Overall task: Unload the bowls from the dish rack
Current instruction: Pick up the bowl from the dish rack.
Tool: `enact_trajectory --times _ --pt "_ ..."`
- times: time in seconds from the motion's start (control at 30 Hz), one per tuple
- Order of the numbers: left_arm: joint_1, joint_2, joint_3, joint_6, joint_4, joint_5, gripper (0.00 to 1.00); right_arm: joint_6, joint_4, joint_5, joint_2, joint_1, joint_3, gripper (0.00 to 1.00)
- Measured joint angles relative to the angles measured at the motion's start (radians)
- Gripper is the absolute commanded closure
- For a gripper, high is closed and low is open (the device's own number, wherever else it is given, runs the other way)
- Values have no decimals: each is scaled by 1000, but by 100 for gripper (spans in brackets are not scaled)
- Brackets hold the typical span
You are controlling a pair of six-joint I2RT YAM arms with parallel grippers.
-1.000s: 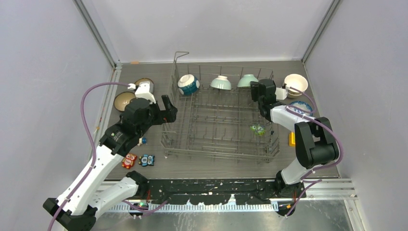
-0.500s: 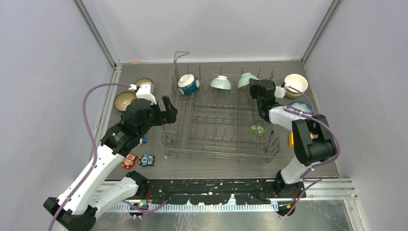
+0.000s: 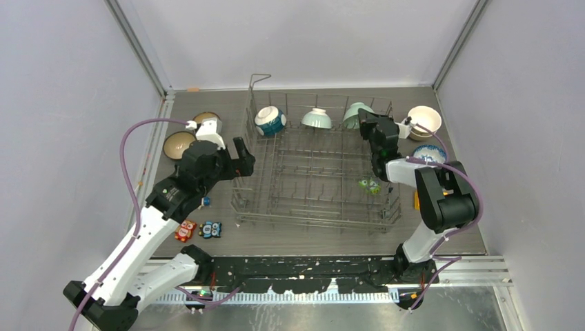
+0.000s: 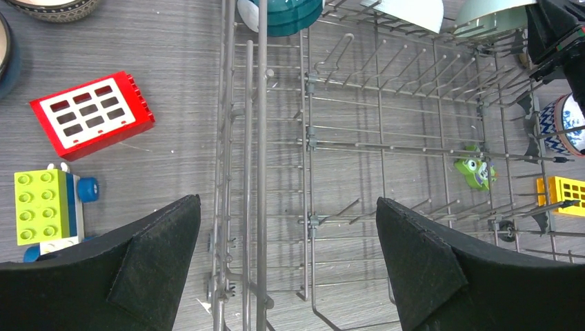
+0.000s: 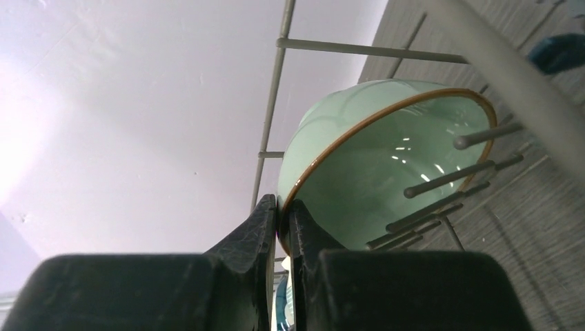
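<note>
Right tool (image 5: 282,207) pinching mint bowl (image 5: 372,172) rim in rack (image 3: 317,172).
Left tool (image 4: 286,207) spread wide above the rack's left edge.

Pinching the brown rim of the mint-green bowl (image 5: 359,186) with the right gripper (image 5: 283,215), among grey rack tines (image 5: 441,181).

Soft, even overhead light, faint shadows; the right wrist view blows out white, with glints inside the green bowl (image 5: 348,181).
</note>
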Motion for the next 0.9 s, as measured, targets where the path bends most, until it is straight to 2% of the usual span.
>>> enact_trajectory --times 0.3,0.63,0.9 --pt "0 10 -3 -4 0 0 0 -77 324 -134 85 -40 -54 99" --pt "0 10 -3 -5 -1 0 0 -75 340 -193 90 -50 -56 99" --pt "0 5 -3 -6 -5 -1 0 -71 424 -246 110 -53 -56 99"
